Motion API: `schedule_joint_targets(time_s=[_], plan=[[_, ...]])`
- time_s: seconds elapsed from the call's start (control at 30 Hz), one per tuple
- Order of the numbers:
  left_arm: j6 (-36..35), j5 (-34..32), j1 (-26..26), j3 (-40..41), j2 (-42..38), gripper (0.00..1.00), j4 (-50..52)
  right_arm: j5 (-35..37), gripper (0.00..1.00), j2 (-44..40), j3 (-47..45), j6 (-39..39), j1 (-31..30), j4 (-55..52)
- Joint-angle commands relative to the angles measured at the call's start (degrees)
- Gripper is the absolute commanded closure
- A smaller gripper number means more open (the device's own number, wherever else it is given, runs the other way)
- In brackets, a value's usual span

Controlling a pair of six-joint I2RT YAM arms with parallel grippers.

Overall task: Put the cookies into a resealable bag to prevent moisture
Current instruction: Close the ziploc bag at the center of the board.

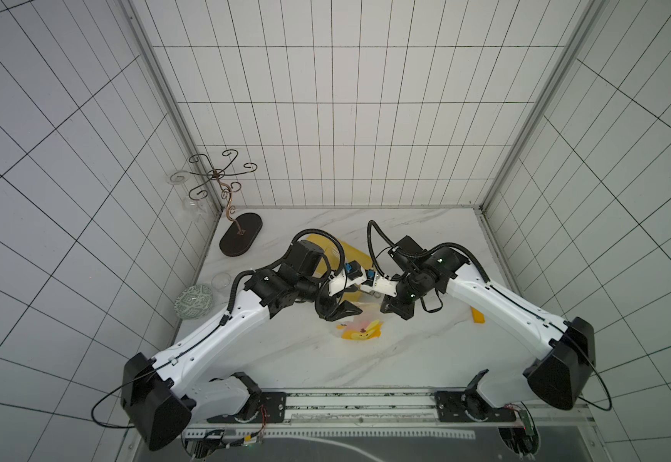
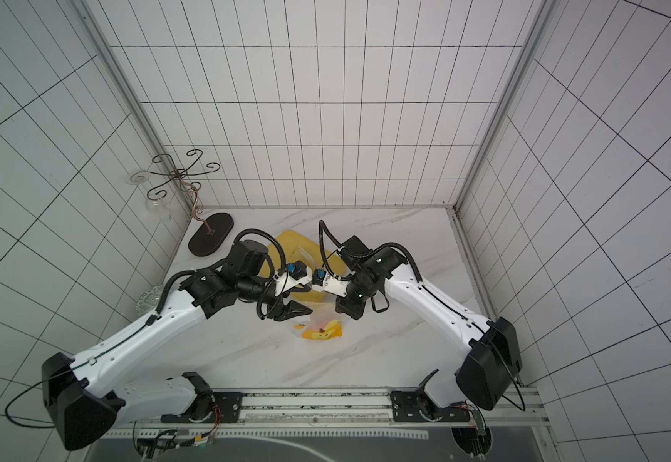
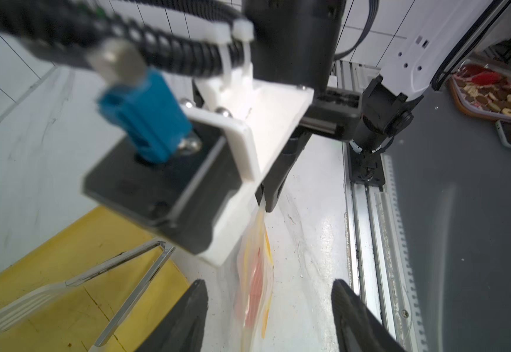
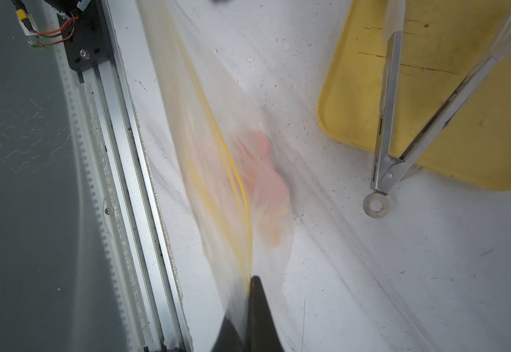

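We find the right hand (image 4: 252, 295) clamped on the top edge of the resealable bag (image 4: 233, 189). The bag's lower end rests on the counter (image 1: 286, 352), with pink cookies (image 4: 266, 176) inside. The left hand (image 3: 268, 283) has its fingers apart, either side of the bag and clear of it.

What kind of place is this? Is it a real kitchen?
Likely a robot practice booth dressed like a kitchen. Two robot arms, left and right, sit on a metal rail, and grid-tiled walls box in a marble-look table.
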State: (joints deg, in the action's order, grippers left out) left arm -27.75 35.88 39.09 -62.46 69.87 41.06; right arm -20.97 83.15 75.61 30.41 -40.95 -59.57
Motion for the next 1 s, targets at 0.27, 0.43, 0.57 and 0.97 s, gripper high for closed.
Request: schedule_joint_targets(time_s=[0.27, 0.43, 0.57, 0.97], plan=[[-7.1, -6.9, 0.8, -2.6, 4.2, 0.42, 4.6, -4.6, 1.00, 0.0, 6.1, -1.0, -0.7, -1.2], [-9.8, -6.5, 2.1, -6.9, 7.8, 0.59, 9.3, -4.2, 1.00, 0.9, 6.4, -0.7, -0.7, -2.3], [-10.3, -7.8, 2.5, -7.2, 8.5, 0.69, 9.4, -5.0, 1.00, 0.8, 6.8, -0.5, -0.6, -2.1], [-11.9, -11.4, 2.7, -10.7, 9.7, 1.00, 14.1, -5.8, 1.00, -1.8, 2.6, -0.4, 0.4, 0.4]])
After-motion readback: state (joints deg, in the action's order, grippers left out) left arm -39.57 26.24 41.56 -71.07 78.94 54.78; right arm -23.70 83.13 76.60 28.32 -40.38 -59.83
